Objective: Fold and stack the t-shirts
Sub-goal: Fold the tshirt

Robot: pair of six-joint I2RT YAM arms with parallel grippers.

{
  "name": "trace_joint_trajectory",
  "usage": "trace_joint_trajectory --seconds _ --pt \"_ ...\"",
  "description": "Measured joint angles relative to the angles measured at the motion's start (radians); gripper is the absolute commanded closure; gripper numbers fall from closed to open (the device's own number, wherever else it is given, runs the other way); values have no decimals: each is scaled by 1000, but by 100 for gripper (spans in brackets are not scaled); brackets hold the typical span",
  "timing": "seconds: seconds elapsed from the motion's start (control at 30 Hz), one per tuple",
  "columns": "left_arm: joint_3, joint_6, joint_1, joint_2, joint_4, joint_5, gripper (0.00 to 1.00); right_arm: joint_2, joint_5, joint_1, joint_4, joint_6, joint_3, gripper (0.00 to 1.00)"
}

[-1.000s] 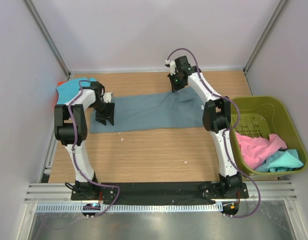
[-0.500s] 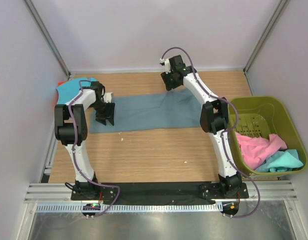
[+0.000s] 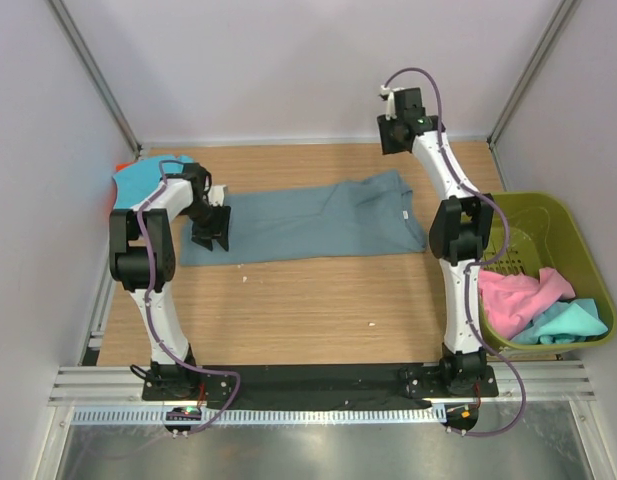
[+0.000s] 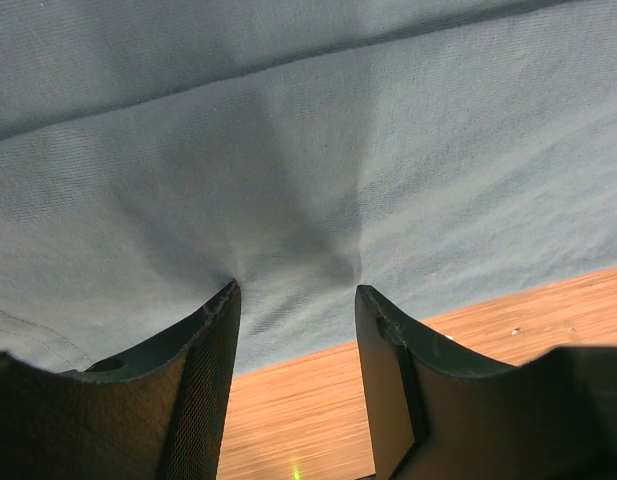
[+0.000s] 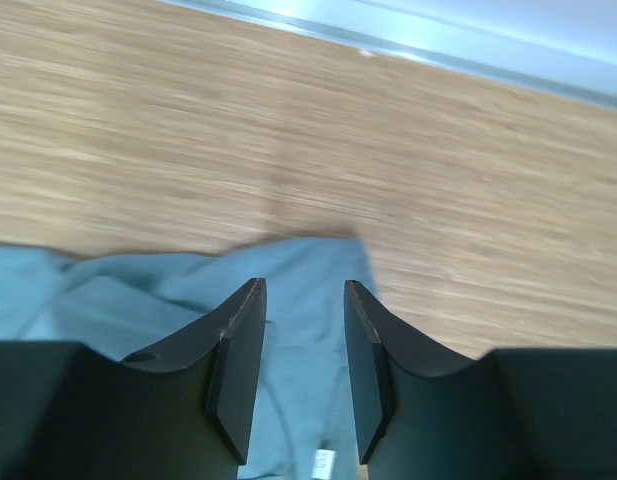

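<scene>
The big slate blue-grey t-shirt lies flat as a long band across the table, with its small white label near the right end. The left end lies under the open tips of my left gripper. A turquoise shirt lies at the far left, over an orange shirt. A pink shirt and a second turquoise shirt lie crumpled in the basket.

The t-shirt is slate blue-grey, the basket olive-green, the table tan wood-grain.

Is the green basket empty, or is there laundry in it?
Not empty: a pink shirt and a turquoise shirt lie bunched in the basket's near half.
</scene>
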Motion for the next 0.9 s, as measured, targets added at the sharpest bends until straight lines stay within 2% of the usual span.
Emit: trace_joint_trajectory --seconds 0.13,0.27,0.53,0.9 --pt "1 0 -2 0 0 -4 49 0 7 -55 -3 0 -90 59" --pt "1 0 -3 1 0 -7 49 10 -28 -42 -46 0 -162 63" --pt "5 0 -3 4 -4 -8 49 22 -112 -6 -66 11 -169 63" --pt "8 0 -3 6 -6 -9 49 48 -124 -20 -68 13 -169 64"
